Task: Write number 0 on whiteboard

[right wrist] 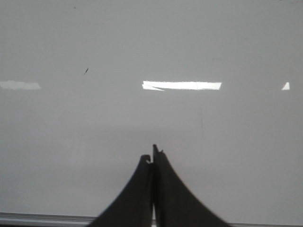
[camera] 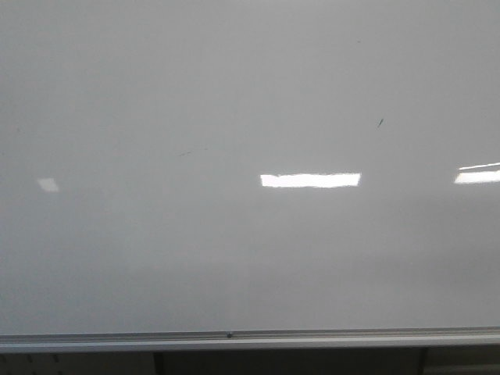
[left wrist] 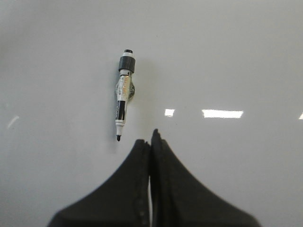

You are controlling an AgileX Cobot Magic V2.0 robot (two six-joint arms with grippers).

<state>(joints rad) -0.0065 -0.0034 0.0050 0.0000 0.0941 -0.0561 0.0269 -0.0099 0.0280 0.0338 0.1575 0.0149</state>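
Filling the front view, the whiteboard [camera: 234, 258] carries no drawn loop, only a short dark tick [camera: 380, 122] toward its upper right. Left gripper [left wrist: 150, 138]: fingers clenched together, grasping nothing; an uncapped marker [left wrist: 123, 100] lies on the board just beyond its tips. Right gripper [right wrist: 152, 153]: fingers likewise clenched, empty.

A black-and-white marker pen [left wrist: 124, 94] with a black cap end and an orange-printed label lies uncapped, its dark tip bare. A tiny short dark tick mark [camera: 380, 122] sits alone, well apart from the bright rectangular light reflections [camera: 310, 180] in the front view.
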